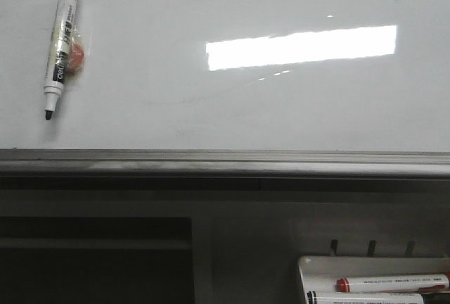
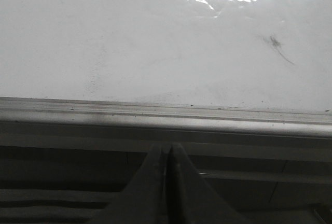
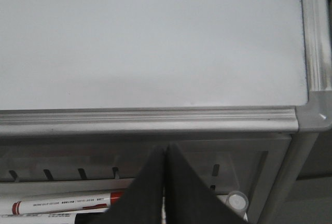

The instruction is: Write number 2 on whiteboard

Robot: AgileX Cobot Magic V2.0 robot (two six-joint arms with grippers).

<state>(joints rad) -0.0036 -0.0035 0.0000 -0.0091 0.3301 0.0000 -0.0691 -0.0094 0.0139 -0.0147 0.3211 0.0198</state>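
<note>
The whiteboard (image 1: 225,107) is a glossy white board with a bright rectangular reflection and a grey bottom rail (image 1: 225,162). No number 2 shows on it. A black-tipped white marker (image 1: 60,45) hangs uncapped on the board at upper left, tip down. The board also shows in the left wrist view (image 2: 155,42) and in the right wrist view (image 3: 150,47). My left gripper (image 2: 167,147) is shut and empty below the rail. My right gripper (image 3: 165,149) is shut and empty below the rail, above the marker tray. Neither gripper shows in the front view.
A small white marker tray (image 1: 309,276) hangs below the rail at lower right and holds a red-banded marker (image 1: 390,283) and a black-banded one. The tray also shows in the right wrist view, with the red marker (image 3: 62,203) and a clear cap (image 3: 236,199). The board's right frame corner (image 3: 311,115) is close.
</note>
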